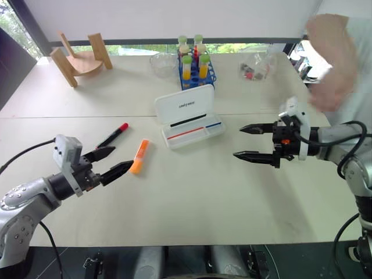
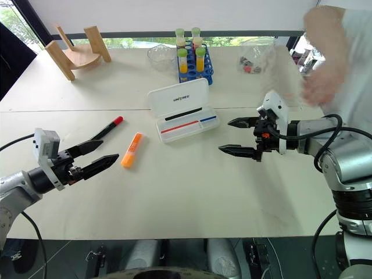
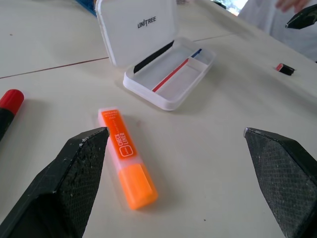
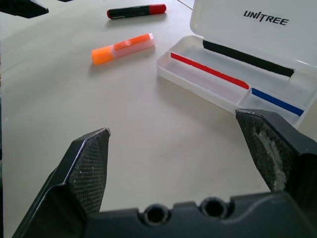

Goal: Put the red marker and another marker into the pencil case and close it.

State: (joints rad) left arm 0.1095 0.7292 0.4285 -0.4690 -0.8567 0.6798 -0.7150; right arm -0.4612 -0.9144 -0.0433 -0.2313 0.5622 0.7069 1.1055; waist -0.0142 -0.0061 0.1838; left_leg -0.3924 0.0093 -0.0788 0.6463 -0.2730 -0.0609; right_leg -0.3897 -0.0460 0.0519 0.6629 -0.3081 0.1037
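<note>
The white pencil case (image 1: 195,135) lies open mid-table, its lid (image 1: 183,106) raised at the far side, red and blue strips printed inside its tray. Left of it lies the red marker (image 1: 113,135), black-barrelled with a red cap. Between that and the case rests the orange marker (image 1: 139,156), short and thick. My left gripper (image 1: 111,163) is open, just near-left of the orange marker, touching neither marker. My right gripper (image 1: 251,142) is open, hovering to the right of the case. Both markers also lie in the right wrist view, the orange marker (image 4: 124,47) nearer than the red marker (image 4: 136,10).
A blue rack of tubes (image 1: 195,65), a clear bowl (image 1: 161,63) and a clear bag (image 1: 256,67) stand at the back. A wooden stand (image 1: 81,58) sits far left. A person's blurred hand (image 1: 331,64) hangs over the table's right edge.
</note>
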